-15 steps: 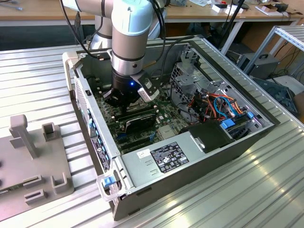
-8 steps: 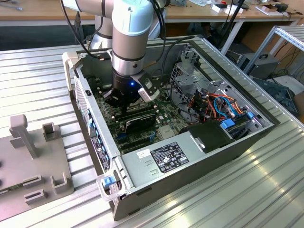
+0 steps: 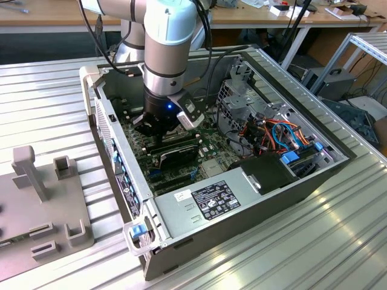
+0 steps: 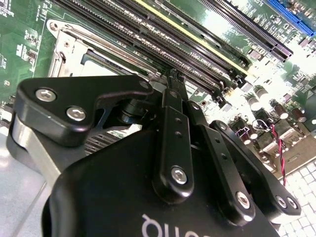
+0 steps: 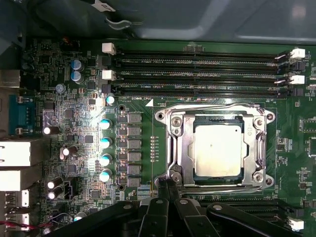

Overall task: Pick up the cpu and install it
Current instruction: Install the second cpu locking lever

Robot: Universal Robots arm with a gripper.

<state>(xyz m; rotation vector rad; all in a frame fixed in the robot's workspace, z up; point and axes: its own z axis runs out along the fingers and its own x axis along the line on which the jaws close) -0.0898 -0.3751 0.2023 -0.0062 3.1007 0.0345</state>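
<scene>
The cpu [image 5: 217,149] lies seated in the motherboard's metal socket frame [image 5: 178,143], near the board's memory-slot edge. The pincer [image 5: 167,183] hovers at the frame's edge, fingers pressed together and holding nothing; placement looks done.

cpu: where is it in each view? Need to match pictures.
Exterior view: cannot tell; gripper hangs over that spot.
First wrist view: cpu lies inside the socket frame.
Second wrist view: grey sliver inside the frame, beyond the gripper.
Shared landmark: memory slots beside the frame, both wrist views.
</scene>
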